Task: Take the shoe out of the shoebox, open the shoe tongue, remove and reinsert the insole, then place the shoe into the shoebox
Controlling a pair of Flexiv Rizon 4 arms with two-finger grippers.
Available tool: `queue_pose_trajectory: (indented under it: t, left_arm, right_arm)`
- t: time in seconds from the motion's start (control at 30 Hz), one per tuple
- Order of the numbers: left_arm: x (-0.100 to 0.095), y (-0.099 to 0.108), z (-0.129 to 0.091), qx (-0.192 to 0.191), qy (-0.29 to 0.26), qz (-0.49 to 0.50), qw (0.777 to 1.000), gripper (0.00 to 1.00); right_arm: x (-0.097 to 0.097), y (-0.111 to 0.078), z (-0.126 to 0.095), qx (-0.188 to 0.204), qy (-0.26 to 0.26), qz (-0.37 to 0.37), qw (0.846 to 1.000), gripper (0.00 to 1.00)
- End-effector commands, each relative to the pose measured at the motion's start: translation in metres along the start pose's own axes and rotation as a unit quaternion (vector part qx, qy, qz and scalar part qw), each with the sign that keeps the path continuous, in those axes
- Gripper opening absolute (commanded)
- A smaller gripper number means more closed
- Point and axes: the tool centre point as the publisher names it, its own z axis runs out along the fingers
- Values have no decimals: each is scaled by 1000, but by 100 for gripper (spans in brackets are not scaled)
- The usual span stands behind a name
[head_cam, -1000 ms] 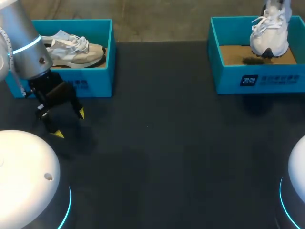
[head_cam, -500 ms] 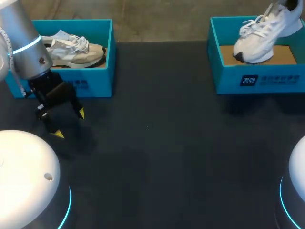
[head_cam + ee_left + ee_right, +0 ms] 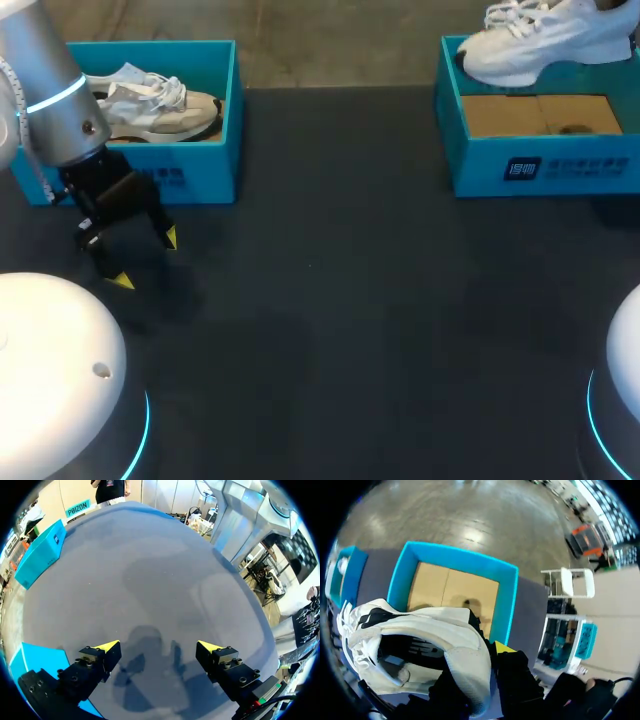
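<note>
Grip first: right end effector (image 3: 490,655) is clamped on the heel collar of the white shoe (image 3: 420,645), one yellow tip showing outside the heel, the other hidden by the shoe. Shoe hangs in the air above the right shoebox (image 3: 507,600), roughly level, toe pointing away from the fingers and out over the box's near corner; the brown cardboard floor below it is bare. Judged risk: the hold is on a narrow, padded edge with the whole length of the shoe cantilevered beyond it, so the shoe may pivot toe-down or slide out of the pinch during the carry. A sagging toe or the loose laces could then catch the box wall and drag the light box. Left end effector (image 3: 147,260) hangs spread wide and holding nothing, low over the desk (image 3: 330,300), just in front of the left shoebox (image 3: 190,170), which carries a second shoe (image 3: 150,100). Desk surface is dark, flat and matte. The two boxes sit well apart along its far edge, which leaves a broad stretch between them, likely room enough to set the shoe down.
</note>
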Motion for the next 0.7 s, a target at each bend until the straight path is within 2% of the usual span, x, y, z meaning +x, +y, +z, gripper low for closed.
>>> queue_pose_trajectory:
  t: [0.03, 0.33, 0.7]
  left_arm:
    - [1, 0, 0, -1, 0, 0, 1000, 100]
    - [1, 0, 0, -1, 0, 0, 1000, 100]
    - [1, 0, 0, -1, 0, 0, 1000, 100]
  right_arm:
    - [-3, -2, 3, 12, 9, 106, 994, 0]
    - [-1, -9, 20, 4, 15, 121, 993, 0]
    - [-5, -15, 56, 3, 5, 108, 994, 0]
